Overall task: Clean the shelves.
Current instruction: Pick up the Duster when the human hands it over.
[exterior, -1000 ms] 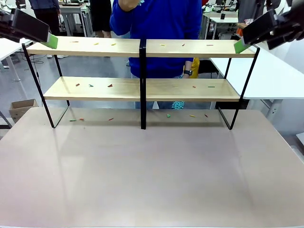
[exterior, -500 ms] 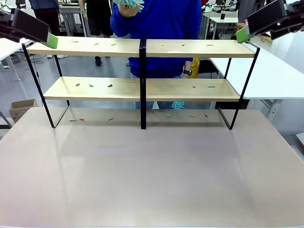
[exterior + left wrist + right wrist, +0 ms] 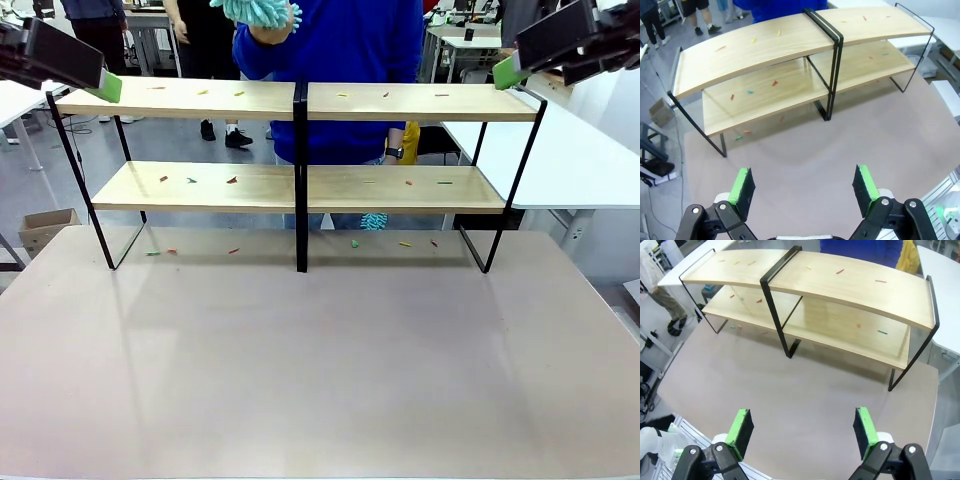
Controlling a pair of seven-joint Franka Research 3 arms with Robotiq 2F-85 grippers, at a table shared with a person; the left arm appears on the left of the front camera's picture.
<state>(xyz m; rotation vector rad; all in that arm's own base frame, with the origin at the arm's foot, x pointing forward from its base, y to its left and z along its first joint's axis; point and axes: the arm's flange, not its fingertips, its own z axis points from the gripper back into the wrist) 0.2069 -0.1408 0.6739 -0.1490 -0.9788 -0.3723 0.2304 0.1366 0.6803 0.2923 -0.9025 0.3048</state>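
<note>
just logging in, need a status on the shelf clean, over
Left gripper open, empty. Right gripper open, empty. Shelves: scraps on both boards. Person behind them holds a teal duster.

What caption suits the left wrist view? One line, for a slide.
Open left gripper hangs above the table, facing the shelves strewn with small coloured scraps.

A smooth grey floor (image 3: 30,190) lies beyond the far edge of the pale, matte surface (image 3: 320,380). A small cardboard box (image 3: 45,228) sits on the floor just off the surface's far left corner. A long white table (image 3: 570,160) stands past the far right corner, and a second white tabletop (image 3: 12,100) is at the left. Farther back are more desks (image 3: 150,18) on grey legs. The light is soft and even.
</note>
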